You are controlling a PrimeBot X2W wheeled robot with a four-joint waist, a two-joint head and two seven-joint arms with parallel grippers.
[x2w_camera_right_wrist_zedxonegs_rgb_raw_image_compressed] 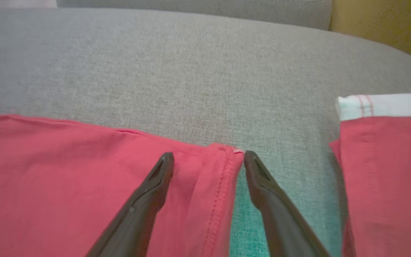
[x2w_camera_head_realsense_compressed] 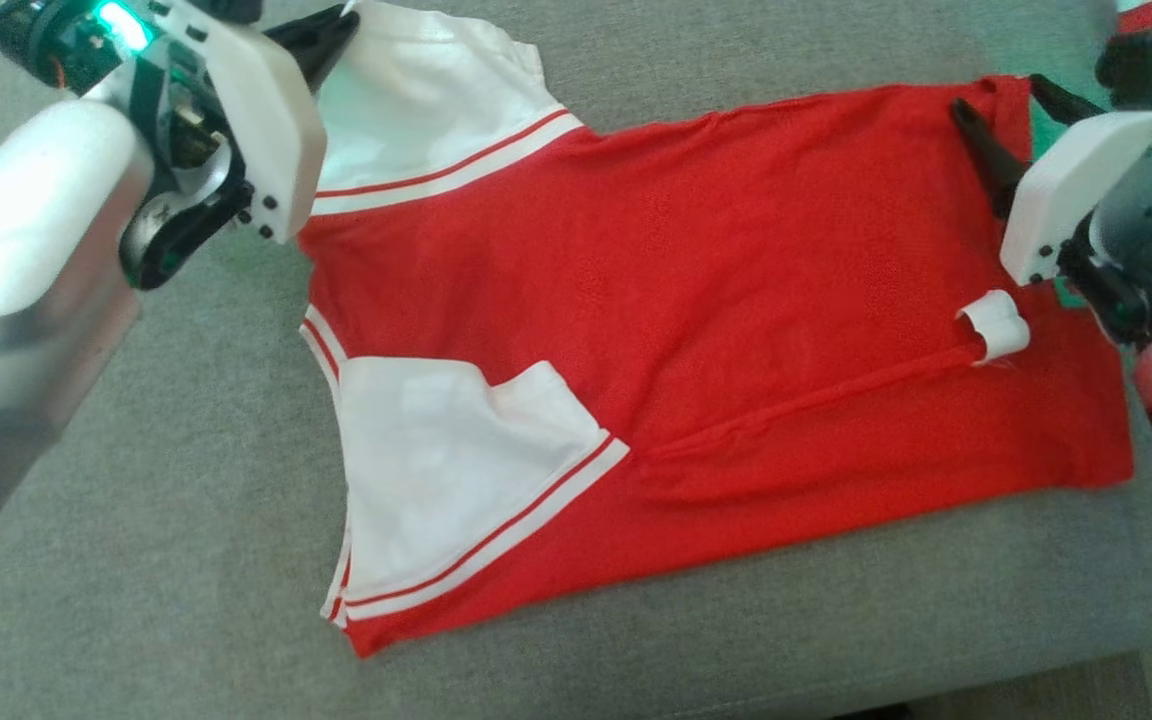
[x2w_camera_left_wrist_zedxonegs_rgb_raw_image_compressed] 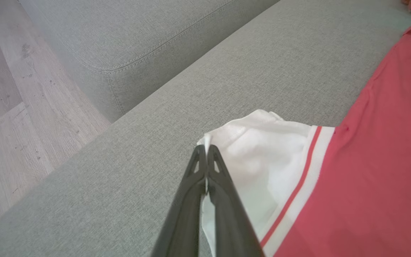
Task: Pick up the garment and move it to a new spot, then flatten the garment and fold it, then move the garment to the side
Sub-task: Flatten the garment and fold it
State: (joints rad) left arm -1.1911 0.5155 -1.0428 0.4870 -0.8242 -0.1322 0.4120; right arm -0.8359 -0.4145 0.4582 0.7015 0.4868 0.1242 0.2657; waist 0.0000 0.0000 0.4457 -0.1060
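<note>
Left hand pinches a sleeve, right hand spread astride the hem; shirt lies flat, near side already folded in.

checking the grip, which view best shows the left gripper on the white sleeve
Left wrist view: the left gripper is shut on the white sleeve edge, cloth pinched between the tips. Head view shows the gripper at that sleeve, pinch unclear. Right wrist view faces the red hem.

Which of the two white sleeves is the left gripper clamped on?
The far sleeve, at the top of the head view: the left gripper is shut on its edge. The near sleeve lies free, no gripper on it.
</note>
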